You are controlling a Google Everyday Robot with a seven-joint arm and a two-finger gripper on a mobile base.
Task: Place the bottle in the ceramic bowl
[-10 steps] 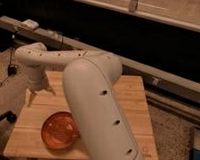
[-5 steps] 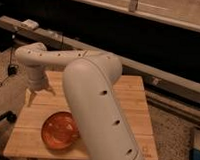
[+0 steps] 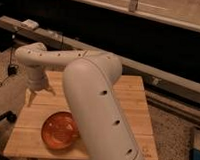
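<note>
The orange-red ceramic bowl (image 3: 60,129) sits on the front left part of the wooden table (image 3: 135,103), partly covered on its right by my large white arm. My gripper (image 3: 38,96) hangs from the wrist over the table's left side, behind and to the left of the bowl, well above the wood. The small pale bottle does not show in this view; the gripper does not hold it.
My white arm (image 3: 92,99) crosses the middle of the table and hides much of it. A dark rail and ledge (image 3: 158,79) run behind the table. Speckled floor lies to the right, with a pale blue object (image 3: 197,151) at the far right edge.
</note>
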